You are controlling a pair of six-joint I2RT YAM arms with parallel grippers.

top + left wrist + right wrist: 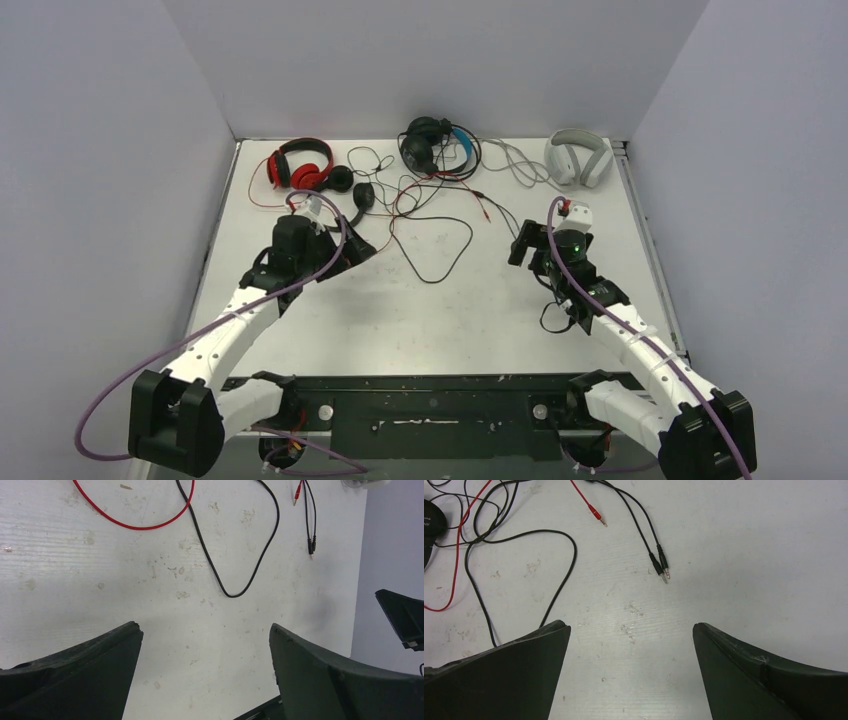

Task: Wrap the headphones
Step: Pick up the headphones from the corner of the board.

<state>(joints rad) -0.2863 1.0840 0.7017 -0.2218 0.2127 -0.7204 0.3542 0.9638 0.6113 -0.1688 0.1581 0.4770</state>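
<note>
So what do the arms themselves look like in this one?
Both match: the left arm and right arm have white link shells with black joints and black bases. A purple cable loops along each. Wrists are black, topped by a white module. The jaws are dark, wedge-shaped and scuffed.

top: high, rear, downward | wrists: close, downward (sharing black plugs (310, 550) (662, 571))

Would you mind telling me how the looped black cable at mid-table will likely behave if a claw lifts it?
The black cable is thin and lies in a slack curve, so it would probably droop limply and feel light. It crosses the red cable, so lifting may tug that along.
</note>
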